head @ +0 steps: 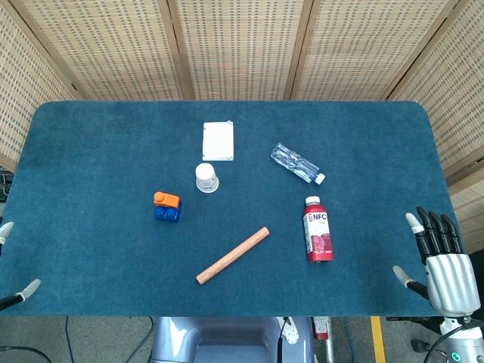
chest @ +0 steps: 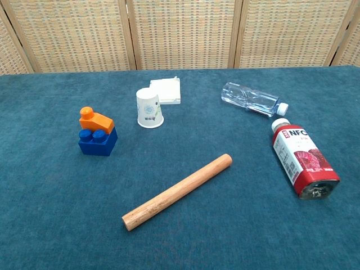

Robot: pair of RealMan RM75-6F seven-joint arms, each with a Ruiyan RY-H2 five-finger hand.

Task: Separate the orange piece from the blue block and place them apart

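The orange piece (head: 166, 199) (chest: 94, 119) sits stacked on top of the blue block (head: 167, 212) (chest: 98, 140), left of the table's middle. My right hand (head: 440, 255) hovers at the table's right front corner, palm flat, fingers spread, holding nothing. Only two fingertips of my left hand (head: 15, 261) show at the left edge of the head view, spread apart and far from the stacked pieces. Neither hand appears in the chest view.
A wooden rod (head: 233, 255) lies diagonally at the front centre. A red juice bottle (head: 318, 228) lies to its right, a clear water bottle (head: 297, 163) behind that. A paper cup (head: 206, 178) and a white box (head: 218, 141) stand behind the block.
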